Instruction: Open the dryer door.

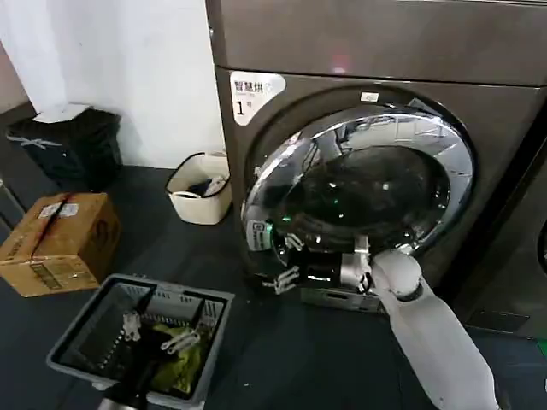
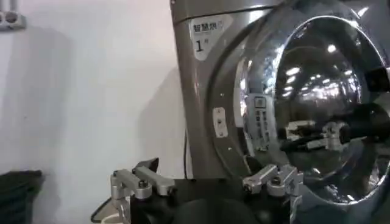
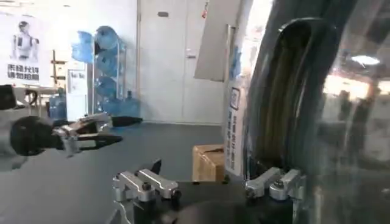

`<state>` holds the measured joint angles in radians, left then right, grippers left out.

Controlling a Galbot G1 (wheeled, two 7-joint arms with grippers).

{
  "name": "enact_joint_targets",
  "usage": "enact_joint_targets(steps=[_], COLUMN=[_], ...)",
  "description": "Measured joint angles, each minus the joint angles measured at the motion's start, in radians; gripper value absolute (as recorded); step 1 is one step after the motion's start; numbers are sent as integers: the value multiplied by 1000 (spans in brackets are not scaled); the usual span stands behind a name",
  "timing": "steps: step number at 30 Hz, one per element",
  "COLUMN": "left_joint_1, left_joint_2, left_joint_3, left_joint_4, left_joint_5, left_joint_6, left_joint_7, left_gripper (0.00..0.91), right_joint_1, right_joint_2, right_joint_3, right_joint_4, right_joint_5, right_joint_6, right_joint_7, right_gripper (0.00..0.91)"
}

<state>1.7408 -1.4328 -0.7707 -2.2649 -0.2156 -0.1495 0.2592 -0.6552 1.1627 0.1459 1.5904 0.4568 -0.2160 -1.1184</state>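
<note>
Door (image 1: 363, 184) of the dryer (image 1: 359, 60) stands slightly ajar before you. Your right gripper (image 1: 286, 260) is at its lower left rim with fingers spread, grasping nothing. Your left gripper (image 1: 158, 333) hangs released above the grey basket (image 1: 81, 329).

Basket (image 1: 94, 318) before dryer (image 1: 376, 51), left; cardboard box (image 1: 60, 241) further left; tub (image 1: 201, 188) beside dryer.

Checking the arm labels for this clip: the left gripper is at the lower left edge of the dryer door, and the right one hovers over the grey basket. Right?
Arms swapped. In the head view the right gripper is at the dryer door; the left gripper hovers over the grey basket.
</note>
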Motion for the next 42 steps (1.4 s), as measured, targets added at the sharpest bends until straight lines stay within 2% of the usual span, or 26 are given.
enact_joint_targets(steps=[14,22,42], left_joint_1=[-85,-129,-201], left_joint_2=[45,94,194], left_joint_3=[-100,-135,-174], left_joint_4=[55,90,148], left_joint_5=[-134,-210,-325], left_joint_6=[63,71,78], left_joint_7=[34,91,150], left_gripper=[907,907,907], right_joint_1=[-52,-81,-144], right_joint_2=[-24,-42,-84], right_joint_3=[27,45,94], right_joint_4=[41,59,73], right_joint_5=[0,15,30], right_joint_6=[9,27,32], right_joint_7=[-61,-137,-336], right_gripper=[907,907,907])
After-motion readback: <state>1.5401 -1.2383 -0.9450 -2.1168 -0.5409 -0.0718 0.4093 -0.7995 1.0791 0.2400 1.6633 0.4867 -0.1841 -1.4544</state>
